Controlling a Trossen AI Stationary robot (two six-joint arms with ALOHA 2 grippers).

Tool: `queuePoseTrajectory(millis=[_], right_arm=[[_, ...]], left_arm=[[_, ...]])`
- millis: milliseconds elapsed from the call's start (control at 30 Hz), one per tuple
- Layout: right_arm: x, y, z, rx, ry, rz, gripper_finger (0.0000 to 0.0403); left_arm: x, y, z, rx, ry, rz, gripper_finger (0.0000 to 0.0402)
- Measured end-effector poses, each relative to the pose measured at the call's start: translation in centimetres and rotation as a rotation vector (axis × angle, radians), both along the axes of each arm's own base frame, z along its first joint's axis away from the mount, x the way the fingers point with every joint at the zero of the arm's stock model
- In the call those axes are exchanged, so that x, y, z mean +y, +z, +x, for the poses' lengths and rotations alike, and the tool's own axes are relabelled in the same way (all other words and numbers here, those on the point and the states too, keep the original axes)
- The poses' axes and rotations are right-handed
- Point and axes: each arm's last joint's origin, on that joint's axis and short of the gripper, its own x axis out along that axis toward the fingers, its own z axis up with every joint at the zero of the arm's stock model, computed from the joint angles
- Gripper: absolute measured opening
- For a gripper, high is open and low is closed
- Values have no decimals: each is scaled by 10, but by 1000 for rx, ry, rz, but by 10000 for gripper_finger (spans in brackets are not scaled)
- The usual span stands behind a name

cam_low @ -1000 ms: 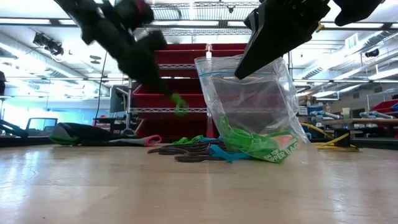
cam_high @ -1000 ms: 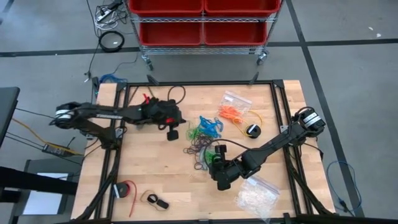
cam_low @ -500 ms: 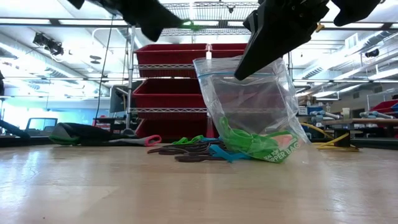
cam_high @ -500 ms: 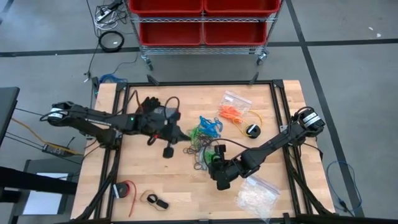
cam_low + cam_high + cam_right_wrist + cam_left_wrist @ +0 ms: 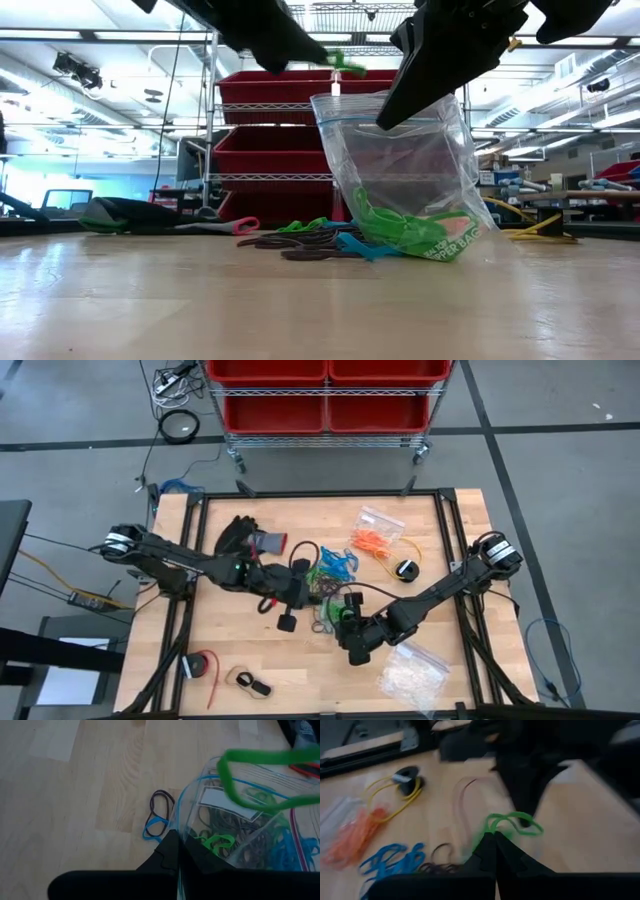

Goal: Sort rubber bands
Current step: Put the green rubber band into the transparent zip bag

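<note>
From above, the left gripper (image 5: 303, 582) reaches over the mixed pile of rubber bands (image 5: 328, 575) at mid-table, while the right gripper (image 5: 352, 622) sits just beyond that pile, near the arm's own side, with the clear bag (image 5: 340, 600) at its tips; the small scale hides what either one pinches. From table height, the left gripper (image 5: 325, 60) is clamped on a green band (image 5: 347, 64) and hovers beside the bag's open mouth, and the right gripper (image 5: 392, 110) is clenched on the bag's rim (image 5: 345, 101), holding the bag (image 5: 420, 180) upright; green bands already lie in its bottom, and dark and blue ones rest loose on the table (image 5: 200, 310) just behind it. In the left wrist view the green band (image 5: 512, 822) loops out ahead of the closed fingertips (image 5: 487, 845), with blue (image 5: 390, 862) and orange bands (image 5: 355, 837) off to the side. The right wrist view looks into the bag (image 5: 240, 820), with the carried green band (image 5: 270, 762) hanging above the opening. The step seems to be dropping a green band in; next the left gripper must centre over the mouth and let go. The blurred left wrist picture obscures the bag.
</note>
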Motion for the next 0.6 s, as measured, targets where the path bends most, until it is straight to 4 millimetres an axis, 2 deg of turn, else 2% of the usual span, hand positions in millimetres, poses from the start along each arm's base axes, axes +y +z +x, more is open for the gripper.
queuePoseTrajectory(millis=[267, 467, 600], right_arm=[[0, 0, 0, -4, 0, 2, 0], [0, 0, 0, -4, -1, 2, 0], [0, 0, 0, -5, -1, 2, 0]], left_arm=[[-1, -11, 16, 36, 103, 113, 0], [-5, -17, 18, 62, -3, 71, 11], [-13, -16, 17, 57, -53, 48, 47]])
